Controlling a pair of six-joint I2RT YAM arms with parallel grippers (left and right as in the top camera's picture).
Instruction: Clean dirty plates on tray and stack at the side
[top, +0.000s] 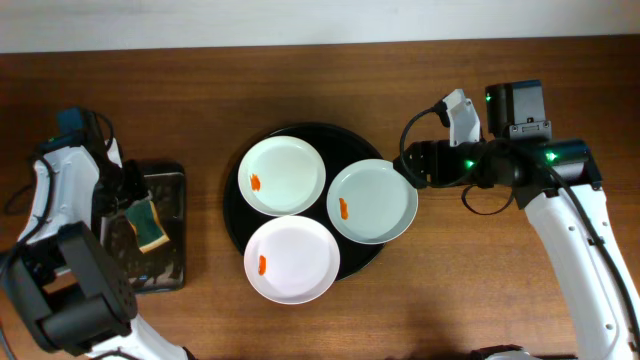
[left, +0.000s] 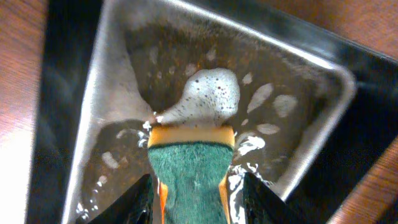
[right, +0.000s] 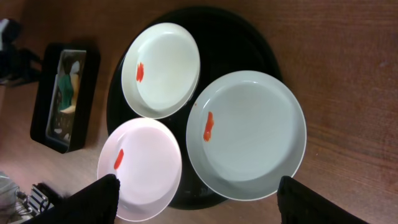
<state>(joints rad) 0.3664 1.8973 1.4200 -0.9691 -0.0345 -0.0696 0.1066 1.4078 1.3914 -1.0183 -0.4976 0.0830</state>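
Note:
Three white plates lie on the round black tray (top: 349, 142): a back left plate (top: 290, 170), a front plate (top: 300, 255) and a right plate (top: 380, 195). Each has a small orange smear. My left gripper (top: 140, 212) is part open above the green-yellow sponge (left: 193, 171) in the small rectangular tray (top: 172, 185), whose bottom holds soapy water and foam (left: 208, 96). My right gripper (top: 408, 168) is open and empty, held above the right plate's (right: 255, 137) far edge. The right wrist view also shows the back left plate (right: 168, 65) and the front plate (right: 146, 165).
The wooden table (top: 500, 300) lies all round the trays. The right arm's body (top: 520, 160) stretches over the right side, and the left arm (top: 60, 200) stands beside the small tray.

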